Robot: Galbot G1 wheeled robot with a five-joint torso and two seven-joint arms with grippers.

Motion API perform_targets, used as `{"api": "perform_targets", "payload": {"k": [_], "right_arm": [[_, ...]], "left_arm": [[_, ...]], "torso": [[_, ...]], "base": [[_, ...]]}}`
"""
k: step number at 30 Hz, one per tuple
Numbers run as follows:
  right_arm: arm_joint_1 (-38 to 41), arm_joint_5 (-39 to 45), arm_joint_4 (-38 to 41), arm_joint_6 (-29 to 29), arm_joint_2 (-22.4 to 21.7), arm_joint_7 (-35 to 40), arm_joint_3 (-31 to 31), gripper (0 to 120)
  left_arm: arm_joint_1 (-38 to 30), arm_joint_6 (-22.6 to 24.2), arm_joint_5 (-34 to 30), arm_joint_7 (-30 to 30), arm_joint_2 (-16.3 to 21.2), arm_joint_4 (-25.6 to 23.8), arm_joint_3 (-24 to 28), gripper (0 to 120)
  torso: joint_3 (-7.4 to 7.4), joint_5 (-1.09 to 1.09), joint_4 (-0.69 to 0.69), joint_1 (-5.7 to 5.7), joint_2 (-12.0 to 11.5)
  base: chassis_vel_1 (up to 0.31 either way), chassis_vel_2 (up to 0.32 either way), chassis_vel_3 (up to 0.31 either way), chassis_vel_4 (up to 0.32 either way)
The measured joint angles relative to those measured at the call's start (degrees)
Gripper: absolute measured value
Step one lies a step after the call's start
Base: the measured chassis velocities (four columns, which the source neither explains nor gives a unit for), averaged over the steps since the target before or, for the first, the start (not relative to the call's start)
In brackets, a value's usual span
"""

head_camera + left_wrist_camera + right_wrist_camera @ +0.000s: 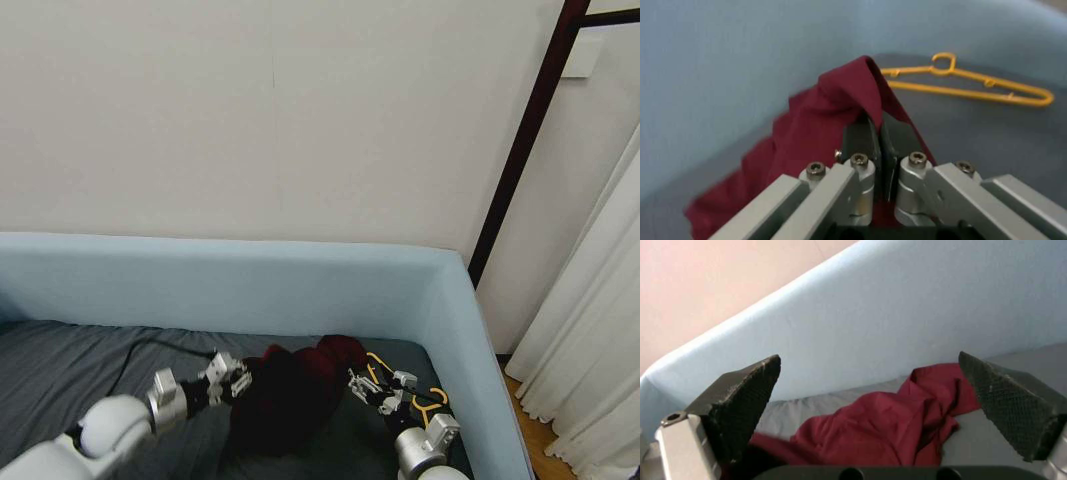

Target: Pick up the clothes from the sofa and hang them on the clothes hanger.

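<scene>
A dark red garment [290,398] lies bunched on the sofa's dark grey seat [60,365]. My left gripper [238,380] is at the garment's left edge, shut on a raised fold of the red cloth [863,95]; in the left wrist view the fingers [863,142] pinch that fold. My right gripper [368,392] is at the garment's right side, open, with its wide-spread pads [740,400] empty and the garment [887,425] just beyond them. A yellow hanger [405,385] [967,86] lies flat on the seat beside the right gripper.
The light blue sofa back [250,280] and right armrest [480,370] enclose the seat. A thin black cable [135,355] runs over the seat at the left. A dark pole [520,150] and a white curtain [590,350] stand to the sofa's right.
</scene>
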Motion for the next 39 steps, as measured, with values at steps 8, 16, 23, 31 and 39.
{"api": "perform_targets", "payload": {"k": [8,16,23,31,39], "right_arm": [[-0.6,-0.1,0.4,0.3,-0.7,-0.4,-0.6,100],[0.3,0.1,-0.3,0.3,-1.3,-0.5,-2.0,100],[1.2,0.4,-0.6,0.4,-1.2,-0.6,-2.7,100],[2.3,0.8,-1.0,0.4,-0.7,-0.7,-2.9,100],[2.9,0.9,-1.2,0.4,-0.5,-0.6,-3.5,100]], "left_arm": [[-0.5,-3.9,5.0,-11.2,-8.4,11.2,-0.1,7],[-2.7,-2.8,6.4,-20.9,-12.3,15.5,-1.1,39],[2.3,-0.5,4.4,-24.1,-7.0,10.3,-3.7,60],[20.6,-3.2,-5.5,-35.3,-9.2,-10.8,-12.3,90],[29.4,-3.3,-1.5,-39.4,-14.4,-11.8,-9.8,100]], "torso": [[0.00,0.02,0.00,0.00,0.0],[0.00,0.00,-0.02,0.01,0.0],[0.00,0.00,0.02,0.01,0.0],[0.00,0.02,0.00,0.00,0.0],[0.00,0.00,0.01,0.00,0.0]], "base": [[0.000,0.000,0.000,0.000],[0.000,0.000,0.000,0.000],[0.000,0.000,0.000,0.000],[0.000,0.000,0.000,0.000],[0.000,0.000,0.000,0.000]]}}
